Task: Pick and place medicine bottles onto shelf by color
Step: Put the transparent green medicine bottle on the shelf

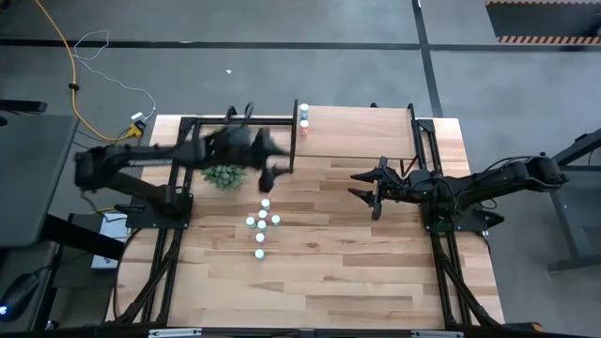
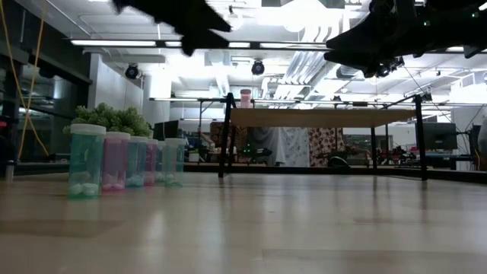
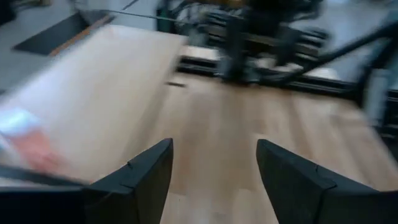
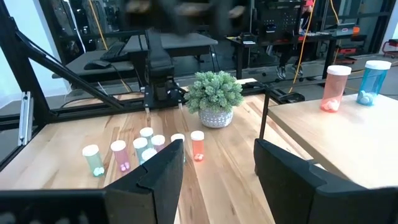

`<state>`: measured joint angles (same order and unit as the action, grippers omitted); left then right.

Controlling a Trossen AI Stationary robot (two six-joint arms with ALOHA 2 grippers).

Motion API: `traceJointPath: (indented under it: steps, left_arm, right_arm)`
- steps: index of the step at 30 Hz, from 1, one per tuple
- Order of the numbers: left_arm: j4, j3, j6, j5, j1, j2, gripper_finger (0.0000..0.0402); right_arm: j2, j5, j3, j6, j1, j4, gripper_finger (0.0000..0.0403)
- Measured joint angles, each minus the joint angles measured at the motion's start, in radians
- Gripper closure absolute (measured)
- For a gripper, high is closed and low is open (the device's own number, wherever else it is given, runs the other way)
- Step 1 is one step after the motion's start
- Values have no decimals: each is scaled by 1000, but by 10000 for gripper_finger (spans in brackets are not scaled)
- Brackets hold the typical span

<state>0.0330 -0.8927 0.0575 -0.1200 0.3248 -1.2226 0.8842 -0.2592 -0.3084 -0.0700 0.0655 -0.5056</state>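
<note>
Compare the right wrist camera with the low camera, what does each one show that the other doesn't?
Only the right wrist view shows the blue white-capped bottle on the light-wood shelf board. Only the low view shows the shelf's underside and ceiling lights. Both show the pink white-capped bottle on the shelf, the bushy green plant and the bottles on the table.

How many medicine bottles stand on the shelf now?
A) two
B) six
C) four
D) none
A: the right wrist view shows only a pink bottle and a blue bottle side by side on the shelf; the others stand on the table.
</note>
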Motion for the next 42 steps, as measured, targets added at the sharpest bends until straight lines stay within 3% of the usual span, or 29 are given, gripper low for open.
traceJointPath:
  steps: [5, 10, 13, 17, 26, 32, 37, 42]
  left_arm:
    - [-291, 338, 66, 74, -132, 202, 185]
    - [-412, 508, 61, 179, -224, 376, 186]
    - [-416, 531, 39, 229, -245, 465, 186]
    - [-415, 533, 18, 232, -249, 549, 186]
    - [-383, 533, 37, 207, -249, 612, 186]
    - [-375, 533, 37, 183, -249, 613, 186]
    - [-374, 533, 37, 183, -249, 613, 186]
    - [-372, 533, 37, 183, -249, 612, 186]
  right_arm:
    - [0, 0, 0, 0, 0, -20, 214]
    - [18, 2, 0, -66, 0, -67, 214]
    - [88, 39, 0, -116, 4, -126, 214]
    - [274, 68, -27, -144, 35, -224, 214]
    - [784, 58, -356, -3, 89, -224, 214]
    - [1062, -3, -518, -55, 93, -240, 214]
    - [1207, 1, -611, -87, 94, -337, 214]
    - [1231, 65, -679, -81, 87, -319, 214]
